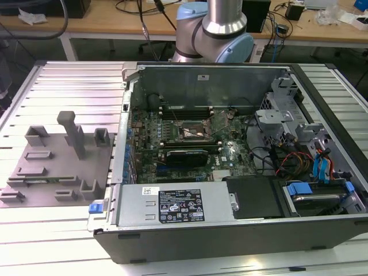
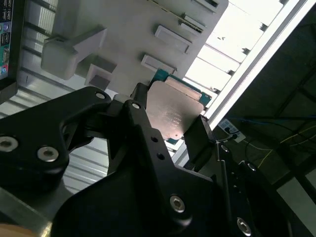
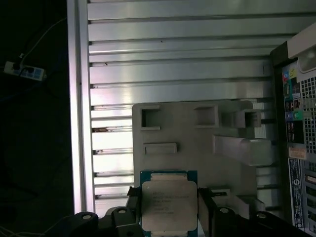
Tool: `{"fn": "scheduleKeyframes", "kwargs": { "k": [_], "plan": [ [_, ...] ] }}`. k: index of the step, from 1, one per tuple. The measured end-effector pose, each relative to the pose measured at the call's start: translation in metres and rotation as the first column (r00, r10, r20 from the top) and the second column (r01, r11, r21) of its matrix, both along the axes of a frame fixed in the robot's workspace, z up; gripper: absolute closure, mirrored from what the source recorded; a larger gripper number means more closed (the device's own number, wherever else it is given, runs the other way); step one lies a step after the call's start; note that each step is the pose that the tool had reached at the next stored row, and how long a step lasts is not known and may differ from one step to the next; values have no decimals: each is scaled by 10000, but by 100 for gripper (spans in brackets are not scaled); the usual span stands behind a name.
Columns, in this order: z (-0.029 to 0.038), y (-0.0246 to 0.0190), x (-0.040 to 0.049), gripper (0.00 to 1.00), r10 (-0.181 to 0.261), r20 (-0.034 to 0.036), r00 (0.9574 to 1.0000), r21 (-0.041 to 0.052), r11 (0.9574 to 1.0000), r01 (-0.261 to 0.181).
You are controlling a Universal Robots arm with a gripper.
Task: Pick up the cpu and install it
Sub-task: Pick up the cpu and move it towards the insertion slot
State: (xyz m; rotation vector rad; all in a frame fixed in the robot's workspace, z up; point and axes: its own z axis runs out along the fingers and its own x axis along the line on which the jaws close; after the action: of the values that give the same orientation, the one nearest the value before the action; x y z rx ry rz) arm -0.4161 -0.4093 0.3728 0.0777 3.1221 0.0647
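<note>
Where my arm (image 1: pixel 225 23) rises behind the open computer case (image 1: pixel 230 241), its tool (image 3: pixel 169 207) is clenched on the cpu (image 3: pixel 168 197) by two opposite edges, level above the grey fixture plate (image 3: pixel 187 128) on the slatted surface (image 3: pixel 173 74). The chip has a silver top and a green rim. The exterior view adds the motherboard socket (image 1: pixel 192 133).

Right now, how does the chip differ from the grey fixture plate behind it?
The chip is shiny metal with a green edge; the fixture plate is matte grey plastic. The chip is small and flat; the plate is far larger, with raised blocks. The chip is held in the gripper; the plate lies on the slatted table.
</note>
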Motion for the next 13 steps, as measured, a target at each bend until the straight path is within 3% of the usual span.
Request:
{"fn": "scheduleKeyframes", "kwargs": {
  "k": [4,7,13],
  "plan": [
    [140,1,0,45,0,1,10000,0,10000,0],
    [297,3,0,45,0,2,10000,1,10000,0],
    [459,4,0,45,0,2,10000,-1,10000,0]
  ]
}}
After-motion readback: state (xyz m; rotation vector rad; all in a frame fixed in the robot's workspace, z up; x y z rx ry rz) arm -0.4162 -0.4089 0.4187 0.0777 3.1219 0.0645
